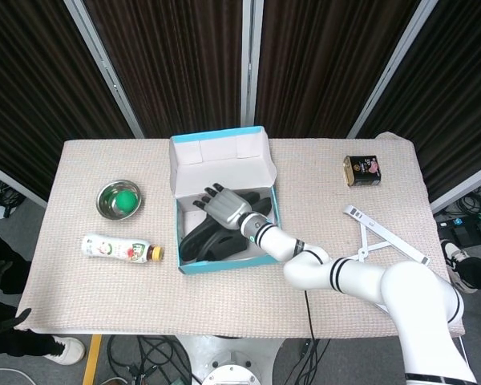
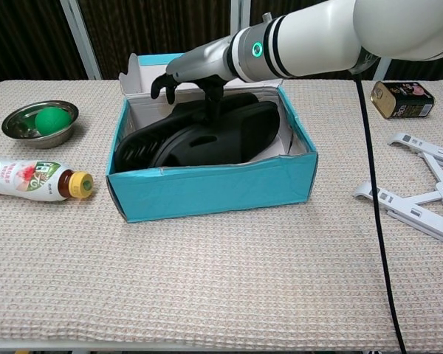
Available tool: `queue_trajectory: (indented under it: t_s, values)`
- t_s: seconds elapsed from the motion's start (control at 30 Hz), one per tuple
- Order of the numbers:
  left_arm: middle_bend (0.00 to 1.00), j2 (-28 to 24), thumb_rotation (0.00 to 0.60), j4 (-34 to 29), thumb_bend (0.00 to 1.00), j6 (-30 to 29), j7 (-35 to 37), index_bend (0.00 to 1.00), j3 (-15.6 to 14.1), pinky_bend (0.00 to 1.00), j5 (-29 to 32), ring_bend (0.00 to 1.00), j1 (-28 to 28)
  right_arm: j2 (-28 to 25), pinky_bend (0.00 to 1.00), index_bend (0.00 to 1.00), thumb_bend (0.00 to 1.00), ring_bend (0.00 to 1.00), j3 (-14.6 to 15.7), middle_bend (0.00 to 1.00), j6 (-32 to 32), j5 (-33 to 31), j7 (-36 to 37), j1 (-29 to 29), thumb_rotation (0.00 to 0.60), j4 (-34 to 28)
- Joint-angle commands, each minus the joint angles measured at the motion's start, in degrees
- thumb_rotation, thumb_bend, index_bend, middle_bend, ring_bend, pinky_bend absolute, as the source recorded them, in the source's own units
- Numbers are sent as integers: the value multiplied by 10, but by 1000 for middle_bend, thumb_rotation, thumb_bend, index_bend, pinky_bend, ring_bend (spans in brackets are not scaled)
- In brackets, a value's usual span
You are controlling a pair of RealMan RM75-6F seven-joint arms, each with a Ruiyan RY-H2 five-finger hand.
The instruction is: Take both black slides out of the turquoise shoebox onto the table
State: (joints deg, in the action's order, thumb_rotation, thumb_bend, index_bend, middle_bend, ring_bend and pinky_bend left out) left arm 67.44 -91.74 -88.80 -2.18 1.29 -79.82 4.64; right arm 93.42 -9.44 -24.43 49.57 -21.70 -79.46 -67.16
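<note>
The turquoise shoebox [image 1: 231, 264] [image 2: 214, 188] stands mid-table with its lid flipped up at the back. Two black slides [image 1: 211, 242] [image 2: 207, 136] lie inside it, overlapping, toes toward the left. My right hand [image 1: 224, 205] [image 2: 186, 72] reaches into the box from the right, fingers spread above the back-left part. Its thumb points down onto the top of the upper slide, and nothing is gripped. My left hand [image 1: 16, 320] shows as a white body with dark fingers beside the table's left front corner, partly cut off.
A steel bowl [image 1: 119, 199] [image 2: 40, 122] with a green ball and a lying bottle [image 1: 120, 249] [image 2: 29, 178] are left of the box. A small tin [image 1: 362, 170] [image 2: 402, 99] and a white folding stand [image 1: 377, 245] [image 2: 421, 199] lie to the right.
</note>
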Motion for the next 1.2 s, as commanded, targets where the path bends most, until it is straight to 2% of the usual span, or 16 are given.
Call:
queue_trajectory:
  t_s: [0.03, 0.23, 0.37, 0.53, 0.6, 1.0, 1.2]
  values:
    - [135, 0, 600, 1, 0, 2, 1, 175, 0, 107, 1, 0, 0, 11, 72, 108, 228, 0, 10, 172, 1, -11, -7, -13, 600, 11]
    - [135, 3, 600, 6, 0, 2, 9, 175, 0, 107, 1, 0, 2, 26, 72, 202, 238, 0, 27, 275, 3, -46, -15, -36, 600, 24]
    - [135, 4, 600, 11, 0, 3, 16, 175, -1, 107, 4, 0, 5, 12, 80, 259, 229, 0, 31, 329, 4, -66, -5, -39, 600, 10]
    - [135, 7, 600, 16, 0, 7, 20, 176, 0, 107, 4, 0, 4, -7, 80, 262, 43, 0, 29, 320, -11, -70, 10, -36, 600, -14]
    - [135, 9, 600, 16, 0, 9, 20, 177, 0, 107, 4, 0, 3, -7, 80, 263, 6, 0, 28, 317, -11, -73, 14, -38, 600, -14]
    - [135, 10, 600, 18, 0, 11, 23, 183, 0, 107, 9, 0, 6, 7, 80, 280, 0, 0, 26, 321, 20, -106, 45, -65, 600, 27]
    - [135, 12, 600, 18, 0, 11, 23, 183, 2, 107, 9, 0, 6, 20, 80, 305, 0, 0, 57, 344, 30, -119, 34, -86, 600, 45]
